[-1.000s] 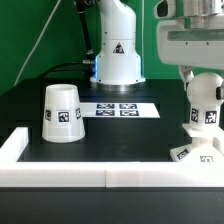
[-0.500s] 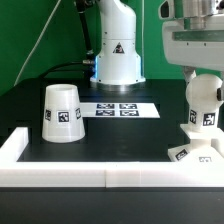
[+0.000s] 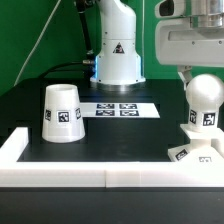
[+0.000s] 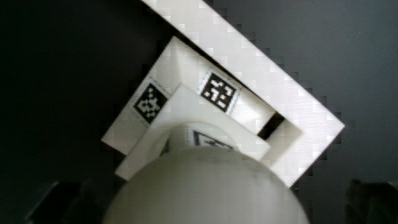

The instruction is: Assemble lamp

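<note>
Claw (image 3: 203,73) points straight down over standing bulb (image 3: 203,108).

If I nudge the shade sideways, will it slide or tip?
The shade stands wider end down on the black table, so it would probably slide rather than tip. It looks like rigid plastic, so it is likely light. Its smooth tapered wall might slip in a pinch.

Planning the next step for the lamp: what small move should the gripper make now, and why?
Probably stay at the bulb, turn the open gripper and close on it again to screw it in further. The bulb stands upright on the base but may not be tight yet, the gripper sits open above it holding nothing, and the shade stands apart, not yet fitted.
</note>
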Controlling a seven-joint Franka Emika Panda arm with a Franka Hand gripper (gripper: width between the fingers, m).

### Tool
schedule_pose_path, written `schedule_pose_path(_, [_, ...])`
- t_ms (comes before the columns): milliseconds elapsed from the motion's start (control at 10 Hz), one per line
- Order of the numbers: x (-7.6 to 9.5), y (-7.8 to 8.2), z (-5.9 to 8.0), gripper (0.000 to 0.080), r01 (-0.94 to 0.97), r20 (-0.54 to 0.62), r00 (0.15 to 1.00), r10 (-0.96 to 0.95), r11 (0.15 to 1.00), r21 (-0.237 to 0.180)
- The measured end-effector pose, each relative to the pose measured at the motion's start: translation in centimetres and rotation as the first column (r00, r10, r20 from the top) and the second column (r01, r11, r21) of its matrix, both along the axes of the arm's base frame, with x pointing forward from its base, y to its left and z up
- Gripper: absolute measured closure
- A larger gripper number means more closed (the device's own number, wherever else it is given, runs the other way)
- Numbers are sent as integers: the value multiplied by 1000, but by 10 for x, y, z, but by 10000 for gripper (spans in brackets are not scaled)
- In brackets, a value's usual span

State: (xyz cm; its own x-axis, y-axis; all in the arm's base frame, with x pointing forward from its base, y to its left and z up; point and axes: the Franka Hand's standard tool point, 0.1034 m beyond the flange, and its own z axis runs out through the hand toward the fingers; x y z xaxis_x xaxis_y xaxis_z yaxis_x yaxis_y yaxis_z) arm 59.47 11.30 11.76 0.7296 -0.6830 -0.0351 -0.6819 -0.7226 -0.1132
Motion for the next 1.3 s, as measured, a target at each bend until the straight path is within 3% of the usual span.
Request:
schedule_pose_path(200, [0,-2,0,100,-179,17,984,179,984,-18])
schedule_pose_path(400, [2,-7,0,100,-457,32,888,459,887,-68])
schedule_pose_path(800, [4,-6,2,100,-814,17,567,823,564,-137])
schedule_pose_path(900, [3,-4,1,100,-848,15,515,857,511,-141])
schedule_pose_path(1200, [6,-7,-1,100,-964,-10,216,976,211,-160])
schedule_pose_path(1300, [6,-5,0,100,-972,-17,173,985,168,-166])
